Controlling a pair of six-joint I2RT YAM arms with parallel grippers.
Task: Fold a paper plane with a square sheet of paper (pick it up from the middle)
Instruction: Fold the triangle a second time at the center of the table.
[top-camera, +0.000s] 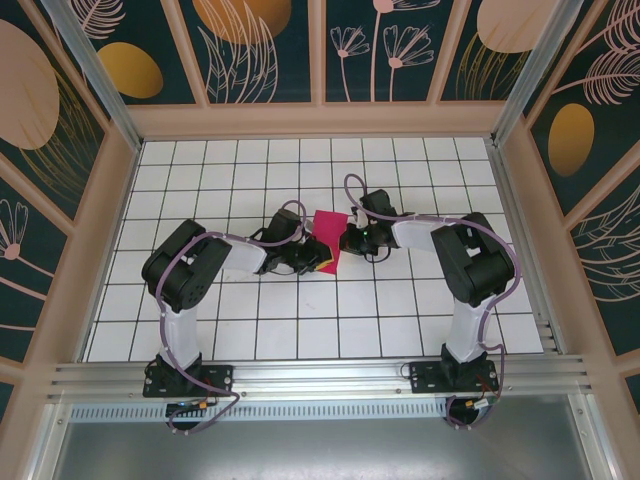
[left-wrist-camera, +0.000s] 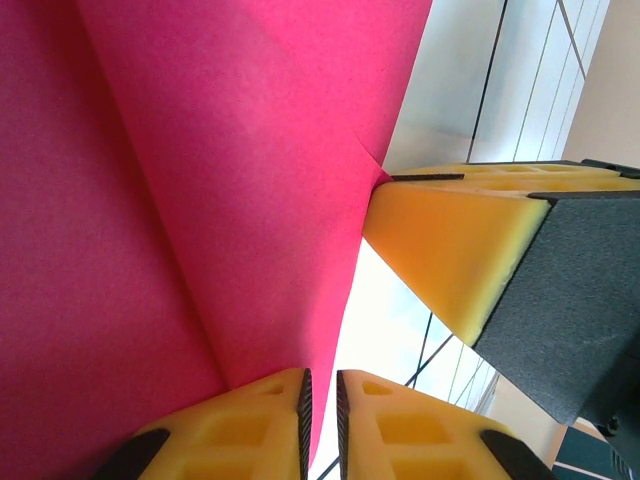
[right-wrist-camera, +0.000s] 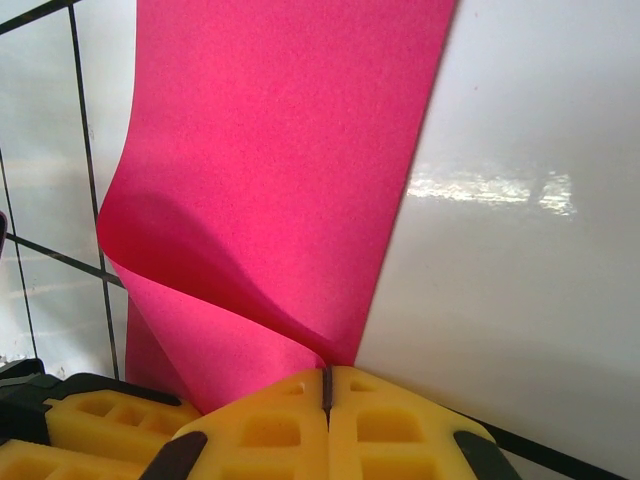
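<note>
One sheet of paper (top-camera: 328, 235), pinched by one arm.
The single pink sheet sits curled over the middle of the gridded tabletop (top-camera: 200, 180), its long axis running from the arms' side toward the far wall. The left gripper (left-wrist-camera: 321, 425) is part open at its near end. The right gripper (right-wrist-camera: 327, 425) is clamped on its right edge, pads pressed together.
</note>
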